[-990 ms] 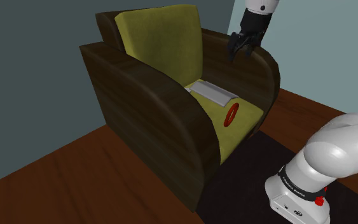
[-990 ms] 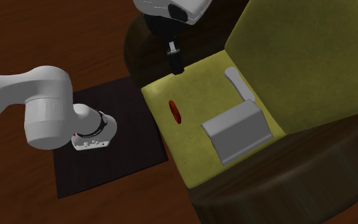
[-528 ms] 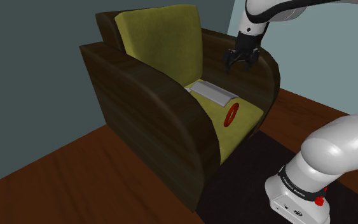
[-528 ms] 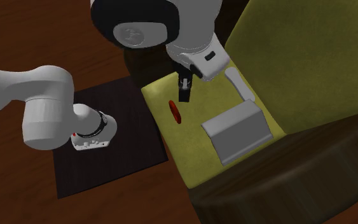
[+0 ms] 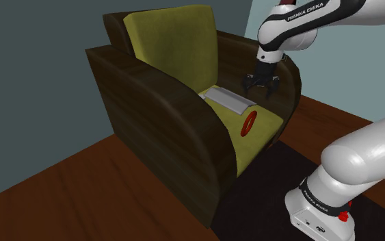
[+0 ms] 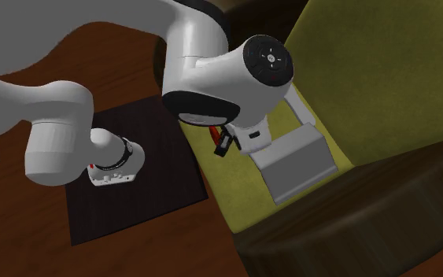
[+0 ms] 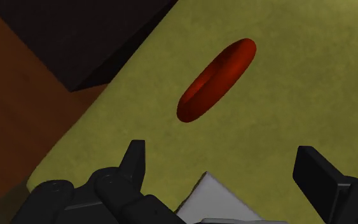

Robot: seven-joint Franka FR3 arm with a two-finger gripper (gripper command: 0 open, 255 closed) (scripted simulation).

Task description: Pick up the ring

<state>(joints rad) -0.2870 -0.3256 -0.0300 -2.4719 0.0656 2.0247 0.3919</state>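
A: So, where is your end effector (image 7: 222, 153) now?

B: Low over the seat cushion (image 7: 298, 95) of the armchair (image 5: 150, 116), pointing down at it. Your two fingers stand wide apart and they hold nothing.

A: And the ring?

B: Nearest to your fingers is a grey flat thing (image 7: 212, 197); just beyond it, not touching, the red ring (image 7: 217, 79) waits on the cushion near the front edge. It seems to stand on its rim, tilted, so I think you must bring one finger on each side of the band.

A: How is the arm placed?

B: From its base (image 5: 317, 205) it rises high, then bends down beside the far armrest (image 5: 290, 89), with the wrist almost vertical.
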